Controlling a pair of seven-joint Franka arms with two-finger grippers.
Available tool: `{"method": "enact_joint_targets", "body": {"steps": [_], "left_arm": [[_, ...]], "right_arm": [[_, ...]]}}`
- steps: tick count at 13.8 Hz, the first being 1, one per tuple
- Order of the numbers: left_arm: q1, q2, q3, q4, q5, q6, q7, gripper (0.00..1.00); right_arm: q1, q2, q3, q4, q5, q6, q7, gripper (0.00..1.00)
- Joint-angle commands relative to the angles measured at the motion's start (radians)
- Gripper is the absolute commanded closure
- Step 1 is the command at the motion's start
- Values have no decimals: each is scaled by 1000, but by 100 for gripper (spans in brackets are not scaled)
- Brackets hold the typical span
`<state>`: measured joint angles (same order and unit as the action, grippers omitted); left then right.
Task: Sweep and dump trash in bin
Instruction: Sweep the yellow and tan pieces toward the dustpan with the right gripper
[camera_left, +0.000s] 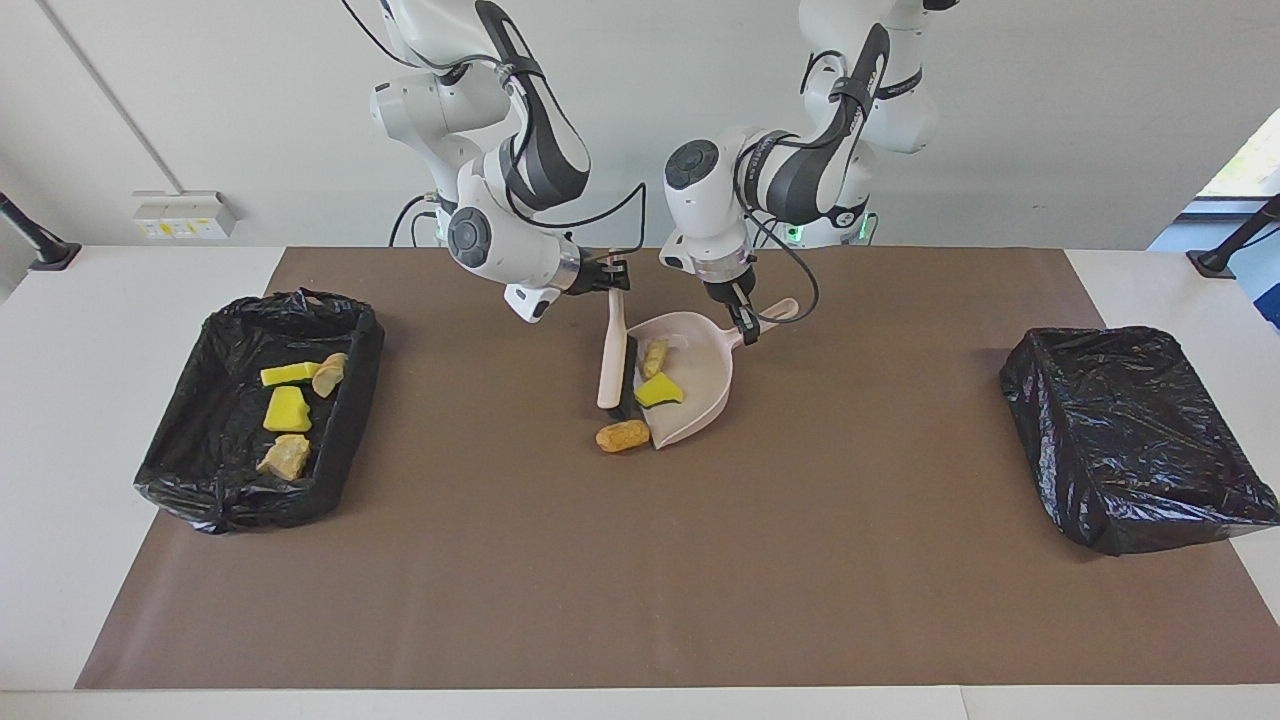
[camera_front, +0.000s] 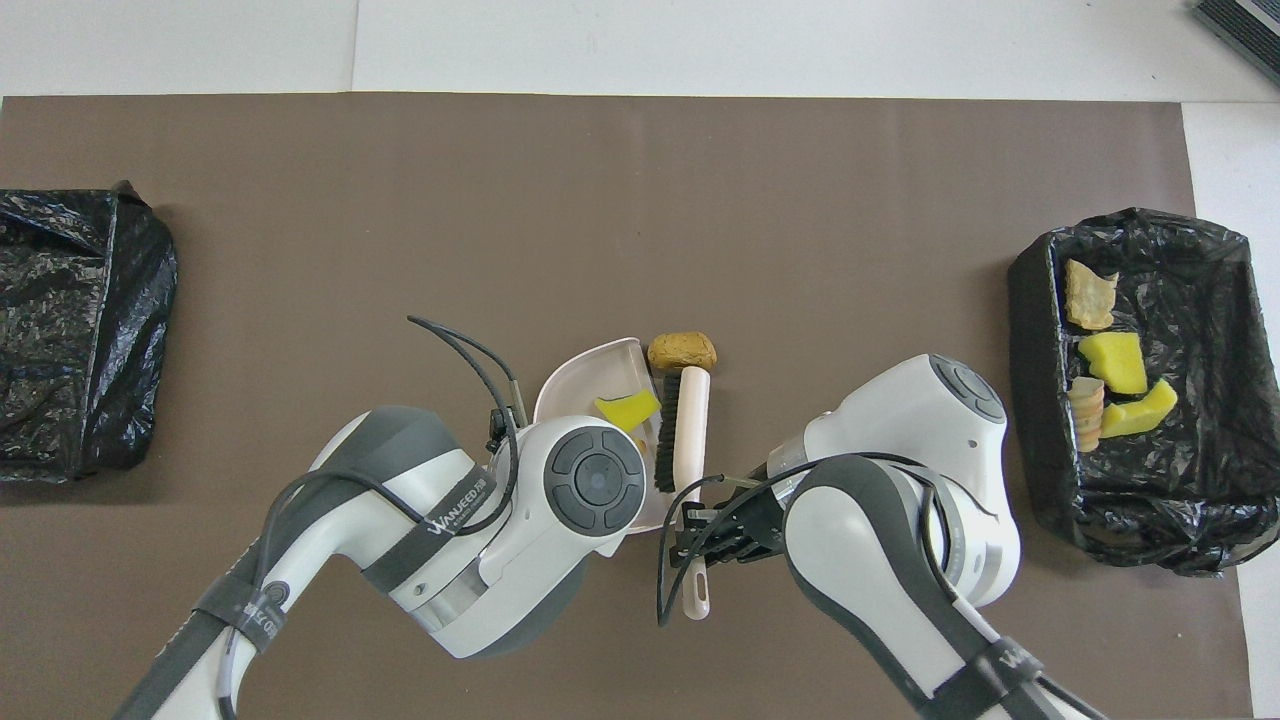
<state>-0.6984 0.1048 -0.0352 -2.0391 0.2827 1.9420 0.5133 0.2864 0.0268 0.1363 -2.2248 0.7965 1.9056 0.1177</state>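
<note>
Facing view
Right tool (camera_left: 612, 288): clamped on brush (camera_left: 611, 360) handle.
Left tool (camera_left: 745, 325): clamped on dustpan (camera_left: 700, 395) handle.
Trash: two scraps (camera_left: 659, 376) in dustpan; brown lump (camera_left: 622, 436) at its 7 o'clock.

Overhead view
Bin (camera_front: 1210, 505): four scraps (camera_front: 1110, 378) inside.

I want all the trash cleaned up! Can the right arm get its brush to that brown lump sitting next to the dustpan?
Probably yes. The right tool holds the brush, whose tip is beside the brown lump. The lump lies just off the dustpan lip on open mat, with nothing in between.
</note>
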Motion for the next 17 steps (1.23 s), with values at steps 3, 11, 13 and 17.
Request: {"method": "enact_joint_targets", "body": {"steps": [3, 11, 13, 17], "left_arm": [[23, -33, 6, -56, -42, 61, 1, 100], [85, -25, 8, -55, -77, 51, -4, 100], [86, -25, 8, -56, -77, 49, -6, 100], [86, -27, 8, -59, -77, 49, -6, 100]], "right_arm": [[-61, -82, -17, 23, 3, -81, -35, 100], [-124, 57, -4, 214, -787, -90, -110, 100], [-121, 119, -1, 247, -847, -86, -116, 100], [-12, 188, 28, 209, -748, 8, -122, 100]]}}
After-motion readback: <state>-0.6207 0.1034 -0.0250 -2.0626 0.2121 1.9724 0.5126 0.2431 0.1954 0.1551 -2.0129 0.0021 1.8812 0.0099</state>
